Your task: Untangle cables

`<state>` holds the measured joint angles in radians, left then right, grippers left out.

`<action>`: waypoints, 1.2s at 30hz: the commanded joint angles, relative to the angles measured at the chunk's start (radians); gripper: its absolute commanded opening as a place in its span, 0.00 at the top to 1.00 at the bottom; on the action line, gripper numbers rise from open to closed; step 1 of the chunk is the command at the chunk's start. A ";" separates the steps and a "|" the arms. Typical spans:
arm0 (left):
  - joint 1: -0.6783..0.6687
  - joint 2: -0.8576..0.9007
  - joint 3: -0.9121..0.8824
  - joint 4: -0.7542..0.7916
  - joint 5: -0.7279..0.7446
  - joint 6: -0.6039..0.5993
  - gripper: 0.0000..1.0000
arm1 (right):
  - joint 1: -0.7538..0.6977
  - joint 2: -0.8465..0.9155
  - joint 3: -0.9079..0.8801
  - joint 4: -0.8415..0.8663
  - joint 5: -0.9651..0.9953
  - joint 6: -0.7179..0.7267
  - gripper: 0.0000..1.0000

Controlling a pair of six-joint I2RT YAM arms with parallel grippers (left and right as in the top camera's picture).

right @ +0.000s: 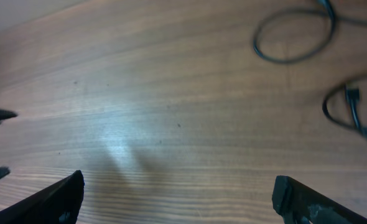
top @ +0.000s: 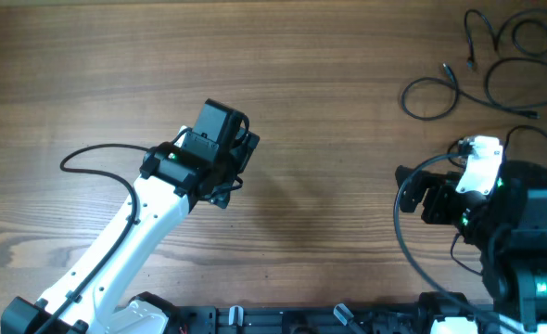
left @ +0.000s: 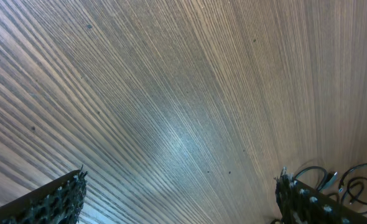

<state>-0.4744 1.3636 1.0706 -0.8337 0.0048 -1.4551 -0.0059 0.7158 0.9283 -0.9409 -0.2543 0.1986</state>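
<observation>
Left gripper (left: pixel 180 180): jaws spread wide, nothing between them, only bare wood grain of the table (top: pixel 329 56) below. It hangs over the left-centre of the table.

Right gripper (right: pixel 177 180): jaws also spread wide and holding nothing. It sits at the right side, about midway between the front and back edges.

Cables (top: pixel 488 85): thin black cords lying loose on the far right corner of the table, in open loops and curls with small plug ends. They are beyond my right gripper and well apart from my left. Neither gripper touches them.
</observation>
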 commanded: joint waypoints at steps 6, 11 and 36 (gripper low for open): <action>0.006 0.007 0.010 -0.001 -0.018 0.012 0.00 | 0.008 -0.227 -0.198 0.151 -0.049 -0.075 0.00; 0.006 0.007 0.010 -0.001 -0.018 0.012 0.00 | 0.009 -0.438 -0.482 0.412 -0.107 -0.076 0.00; 0.006 0.007 0.010 -0.001 -0.018 0.012 0.00 | 0.075 -0.713 -0.851 0.973 -0.079 -0.132 0.00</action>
<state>-0.4744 1.3636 1.0706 -0.8337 0.0048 -1.4551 0.0650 0.0208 0.1070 -0.0124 -0.3466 0.0803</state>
